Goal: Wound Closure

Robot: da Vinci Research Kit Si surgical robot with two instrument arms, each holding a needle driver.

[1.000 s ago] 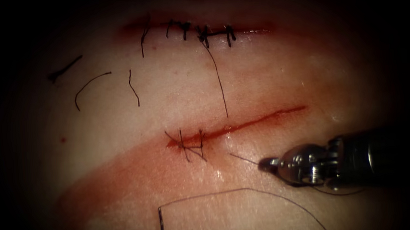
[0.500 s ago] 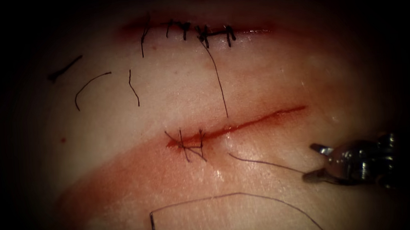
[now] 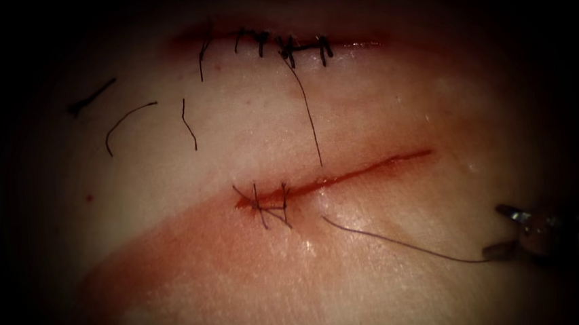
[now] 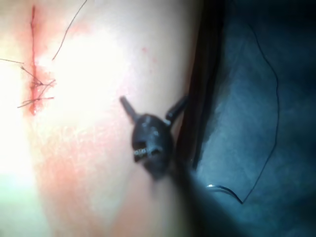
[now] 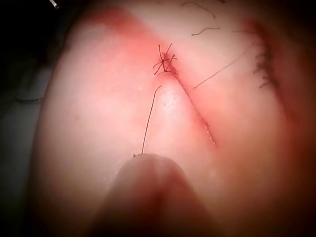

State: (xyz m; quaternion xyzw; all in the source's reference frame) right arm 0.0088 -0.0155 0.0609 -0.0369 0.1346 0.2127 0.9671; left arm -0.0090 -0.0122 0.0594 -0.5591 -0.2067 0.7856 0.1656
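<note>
Right tool (image 3: 493,231), jaws apart with thread (image 3: 404,243) ending at the lower one, draws it rightward from beside the cut (image 3: 365,171); left tool (image 4: 153,98) gapes empty, needle (image 4: 223,189) lies off the tissue (image 3: 232,119) on the surface (image 4: 237,98); pull should stay low, steady.

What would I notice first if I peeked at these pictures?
Probably the red cut across the middle of the pale tissue, with dark stitches at its left end. Then a thin thread running from below the cut to the right claw at the right edge. Above is an older stitched cut.
</note>
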